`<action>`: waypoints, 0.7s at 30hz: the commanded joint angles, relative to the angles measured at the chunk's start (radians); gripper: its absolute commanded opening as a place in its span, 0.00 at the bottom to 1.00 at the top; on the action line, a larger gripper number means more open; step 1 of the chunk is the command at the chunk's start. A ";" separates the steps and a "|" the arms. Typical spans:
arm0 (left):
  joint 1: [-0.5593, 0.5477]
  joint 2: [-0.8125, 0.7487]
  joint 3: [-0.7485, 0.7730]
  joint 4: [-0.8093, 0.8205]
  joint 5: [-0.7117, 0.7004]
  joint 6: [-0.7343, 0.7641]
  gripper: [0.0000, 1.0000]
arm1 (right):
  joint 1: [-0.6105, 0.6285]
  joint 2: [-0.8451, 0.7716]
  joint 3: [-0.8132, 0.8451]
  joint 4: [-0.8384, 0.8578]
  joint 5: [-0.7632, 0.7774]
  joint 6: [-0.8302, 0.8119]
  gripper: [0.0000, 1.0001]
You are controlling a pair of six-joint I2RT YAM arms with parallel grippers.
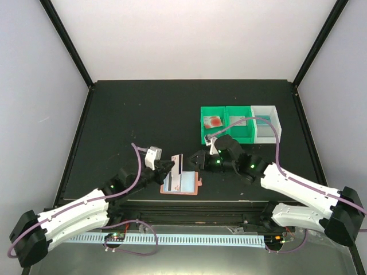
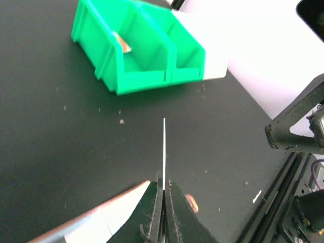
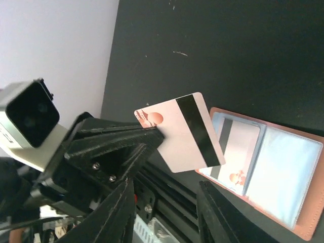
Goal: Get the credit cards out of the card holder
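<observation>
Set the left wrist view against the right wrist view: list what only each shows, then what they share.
Left wrist only: the green plastic bins, a whitish card with reddish marks lying in one compartment, and the white bin beside them. Right wrist only: the black stripe across the face of the thin whitish plastic card and a second card tucked in a pale blue pocket. Both: that striped card clamped in the shut left pincer, edge-on in the left wrist view, the salmon-pink leather-like card holder, and the right pincer, open and empty.
</observation>
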 commanded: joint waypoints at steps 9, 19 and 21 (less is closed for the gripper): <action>-0.070 0.034 -0.014 0.222 -0.132 0.379 0.02 | 0.000 0.024 0.147 -0.189 0.038 0.237 0.38; -0.123 0.084 0.030 0.216 -0.133 0.552 0.02 | 0.000 0.085 0.266 -0.282 0.080 0.317 0.40; -0.134 0.081 0.027 0.218 -0.144 0.570 0.02 | 0.001 0.103 0.284 -0.302 0.086 0.335 0.41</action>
